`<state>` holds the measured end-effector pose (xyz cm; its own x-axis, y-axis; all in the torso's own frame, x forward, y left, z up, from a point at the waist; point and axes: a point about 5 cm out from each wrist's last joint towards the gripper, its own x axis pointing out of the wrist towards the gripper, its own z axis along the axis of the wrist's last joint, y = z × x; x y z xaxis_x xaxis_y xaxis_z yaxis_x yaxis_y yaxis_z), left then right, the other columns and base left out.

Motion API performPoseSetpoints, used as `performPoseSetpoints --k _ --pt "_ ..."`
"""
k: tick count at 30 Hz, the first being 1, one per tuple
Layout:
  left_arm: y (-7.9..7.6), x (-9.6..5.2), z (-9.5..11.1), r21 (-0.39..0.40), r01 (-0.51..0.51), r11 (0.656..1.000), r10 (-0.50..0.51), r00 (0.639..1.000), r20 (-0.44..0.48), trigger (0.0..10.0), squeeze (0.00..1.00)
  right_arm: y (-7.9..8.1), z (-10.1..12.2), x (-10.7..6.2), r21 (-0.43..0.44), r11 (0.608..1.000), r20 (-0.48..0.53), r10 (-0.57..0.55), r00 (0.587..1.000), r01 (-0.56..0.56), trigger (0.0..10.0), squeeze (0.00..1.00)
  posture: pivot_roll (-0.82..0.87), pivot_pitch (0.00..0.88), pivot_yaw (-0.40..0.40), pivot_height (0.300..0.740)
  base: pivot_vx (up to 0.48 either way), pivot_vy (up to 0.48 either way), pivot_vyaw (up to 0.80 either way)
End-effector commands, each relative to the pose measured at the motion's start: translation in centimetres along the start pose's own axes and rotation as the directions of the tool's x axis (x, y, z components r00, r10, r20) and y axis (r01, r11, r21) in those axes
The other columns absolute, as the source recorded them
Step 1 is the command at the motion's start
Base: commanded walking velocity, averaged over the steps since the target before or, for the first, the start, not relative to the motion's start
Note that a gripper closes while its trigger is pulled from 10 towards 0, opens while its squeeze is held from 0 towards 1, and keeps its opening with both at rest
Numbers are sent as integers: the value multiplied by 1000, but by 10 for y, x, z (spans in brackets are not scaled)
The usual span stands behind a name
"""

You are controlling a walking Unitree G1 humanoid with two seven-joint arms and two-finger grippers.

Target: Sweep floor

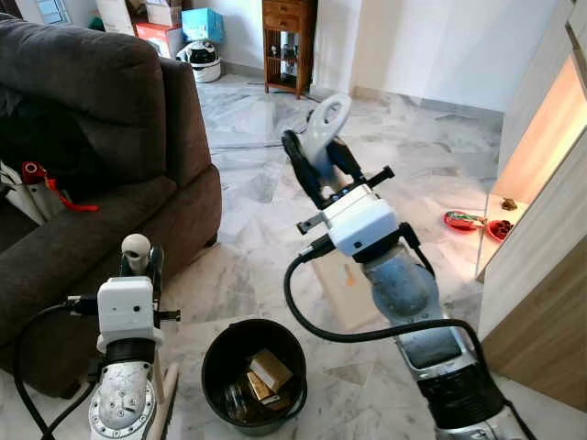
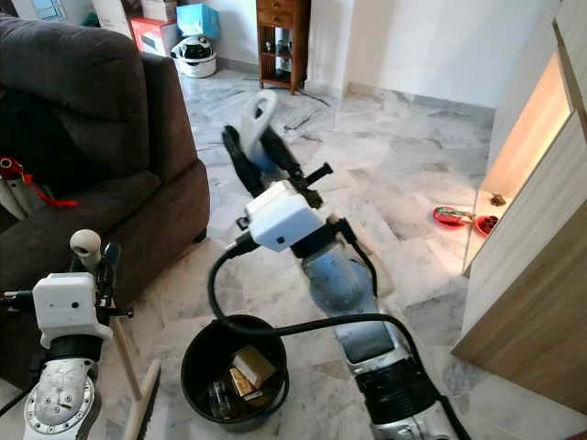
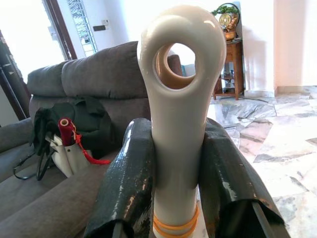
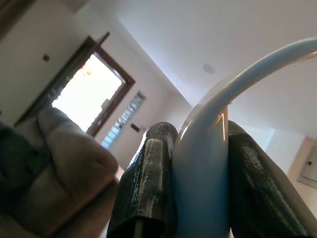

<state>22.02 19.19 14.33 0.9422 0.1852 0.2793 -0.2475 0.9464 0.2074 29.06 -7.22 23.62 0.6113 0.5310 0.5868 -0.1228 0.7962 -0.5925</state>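
Note:
My left gripper (image 1: pixel 138 268) is shut on the top of a broom handle (image 3: pixel 178 124), a white knob with a hole through it; its black fingers (image 3: pixel 129 183) clamp both sides. The wooden stick (image 2: pixel 124 353) runs down to the brush (image 2: pixel 142 408) by my left side. My right gripper (image 1: pixel 310 163) is raised over the floor, shut on a white looped handle (image 1: pixel 326 121), seen between the fingers (image 4: pixel 146 183) in the right wrist view. The dustpan below that handle is partly hidden by the arm.
A black bucket (image 1: pixel 215 344) with small boxes and a jar inside stands on the marble floor between my arms. A dark sofa (image 1: pixel 92 137) is close on the left. A wooden cabinet (image 1: pixel 541 275) lines the right, with red dishes (image 1: pixel 463 220) beside it. The dustpan is under the right arm.

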Motion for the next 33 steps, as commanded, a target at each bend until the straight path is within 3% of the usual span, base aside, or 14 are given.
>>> performPoseSetpoints --k 1,5,9,11,21,27,31,33 --pt "1 1 3 22 2 1000 -3 999 35 10000 0 -6 2 -2 -74 997 31 5 999 -2 10000 0 107 0 12 740 0 0 0" --pt "1 0 2 20 2 1000 -2 1000 28 10000 0 -18 -14 -21 -143 990 -37 -7 999 2 10000 0 103 0 11 740 0 0 0" --pt "1 -1 2 17 3 1000 -3 1000 25 10000 0 -26 -25 -37 -160 987 -98 -27 995 11 10000 0 100 0 11 740 0 0 0" --pt "2 -2 1 17 1 1000 -1 1000 22 10000 0 -34 -38 -57 -117 991 -193 -90 977 68 10000 0 98 0 11 740 0 0 0" --pt "6 -4 -4 16 -2 1000 2 1000 6 10000 0 -38 -72 -105 -34 980 -406 -191 894 195 10000 0 89 0 12 740 0 0 0" --pt "10 -7 -9 2 -13 1000 13 1000 -13 10000 0 -36 -83 -118 -16 973 -459 -212 863 231 10000 0 88 0 13 740 0 0 0" --pt "10 -12 -12 -9 -5 1000 4 999 -33 10000 0 -32 -91 -123 81 956 -503 -206 839 283 10000 0 90 0 13 740 0 0 0" --pt "8 -14 -13 -17 6 1000 -7 999 -36 10000 0 -30 -96 -126 81 955 -515 -206 832 287 10000 0 87 0 14 740 0 0 0"
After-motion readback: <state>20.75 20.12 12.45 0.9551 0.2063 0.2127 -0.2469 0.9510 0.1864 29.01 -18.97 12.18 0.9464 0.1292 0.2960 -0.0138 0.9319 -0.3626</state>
